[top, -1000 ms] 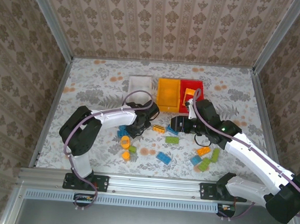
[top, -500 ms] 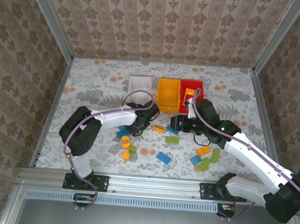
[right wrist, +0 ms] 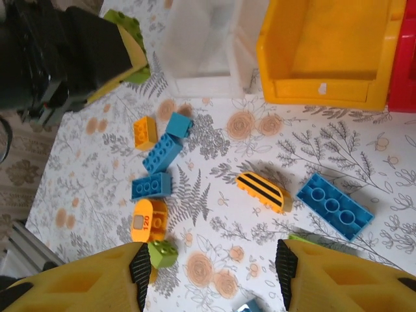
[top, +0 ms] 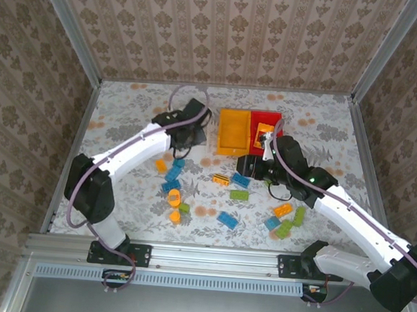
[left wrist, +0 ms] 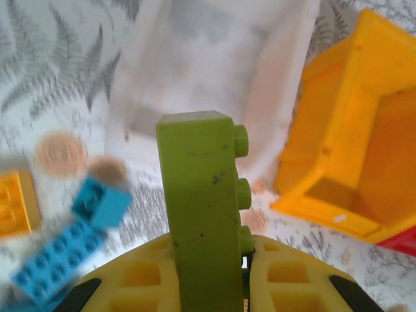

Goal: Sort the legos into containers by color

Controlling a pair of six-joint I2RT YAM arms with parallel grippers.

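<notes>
Left fingers (left wrist: 292, 279) clenched on green brick (left wrist: 201, 195), held upright at white bin (left wrist: 214, 65). Brick judged light, rigid, slick-sided; pinching the flat faces suits it. Right fingers (right wrist: 338, 273) released, hovering over loose legos (right wrist: 335, 206) on bench (right wrist: 214, 188).

two arms (top: 348, 212) with white links and black joints, looping lilac cables (top: 176, 90), yellow recessed fingers (left wrist: 286, 279)

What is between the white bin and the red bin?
The yellow bin sits between the white bin and the red bin, touching the red one. The right wrist view shows it.
</notes>
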